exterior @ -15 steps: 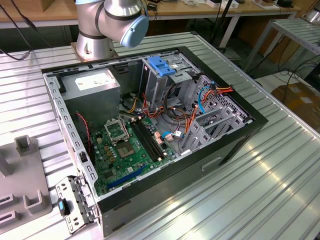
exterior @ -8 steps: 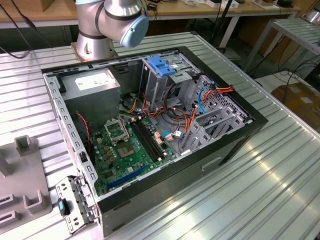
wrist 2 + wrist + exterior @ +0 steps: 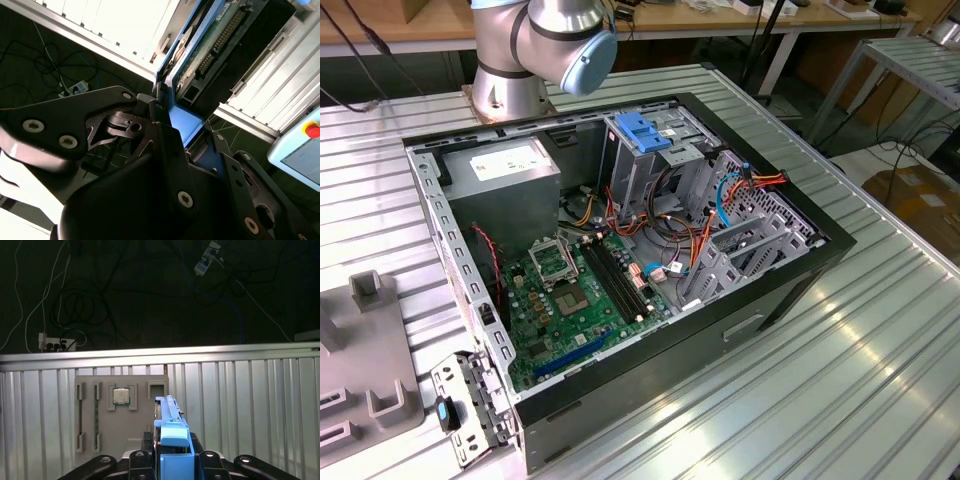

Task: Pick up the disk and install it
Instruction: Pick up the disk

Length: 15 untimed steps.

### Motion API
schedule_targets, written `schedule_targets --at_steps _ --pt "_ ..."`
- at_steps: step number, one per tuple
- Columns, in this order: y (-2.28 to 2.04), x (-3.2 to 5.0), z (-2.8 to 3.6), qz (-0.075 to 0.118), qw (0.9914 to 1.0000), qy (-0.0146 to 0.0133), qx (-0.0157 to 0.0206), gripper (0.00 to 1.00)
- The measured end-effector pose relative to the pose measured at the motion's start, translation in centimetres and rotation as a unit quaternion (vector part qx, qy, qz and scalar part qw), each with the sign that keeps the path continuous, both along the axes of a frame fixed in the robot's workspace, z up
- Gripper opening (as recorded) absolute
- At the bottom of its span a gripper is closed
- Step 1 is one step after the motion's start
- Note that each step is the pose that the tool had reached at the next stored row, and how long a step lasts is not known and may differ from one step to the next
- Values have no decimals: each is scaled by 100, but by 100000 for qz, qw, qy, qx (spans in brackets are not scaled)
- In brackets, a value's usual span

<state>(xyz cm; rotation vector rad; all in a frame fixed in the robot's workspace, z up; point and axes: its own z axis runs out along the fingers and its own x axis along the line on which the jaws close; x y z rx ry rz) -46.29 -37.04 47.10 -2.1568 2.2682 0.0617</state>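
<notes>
Second wrist view shows the disk edge-on, its green board and connector pins bare on one face and its blue bracket framing it. The end effector has its fingers drawn in tight on the bracket end, and the rest of the slab sticks out beyond them.

By its look the disk is a dense, stiff metal slab, heavy for its slimness, so held by one end it will lever on the grip. The bracket's plastic is smooth and probably gives a little. The board and pins are the fragile parts. The bracket and the flat metal sides seem the safe places to hold, and knocks are best avoided.

In the first wrist view the disk hangs over a grey holder that carries a chip and lies on the ribbed counter. I cannot tell whether the disk's far end is clear of it.

In the exterior view the open case lies on the counter, with its cage near the arm's base.
</notes>
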Motion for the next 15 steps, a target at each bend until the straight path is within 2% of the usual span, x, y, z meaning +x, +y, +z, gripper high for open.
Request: schedule_targets --at_steps 15 --pt "0 8 83 -1 100000 103 -4 37"
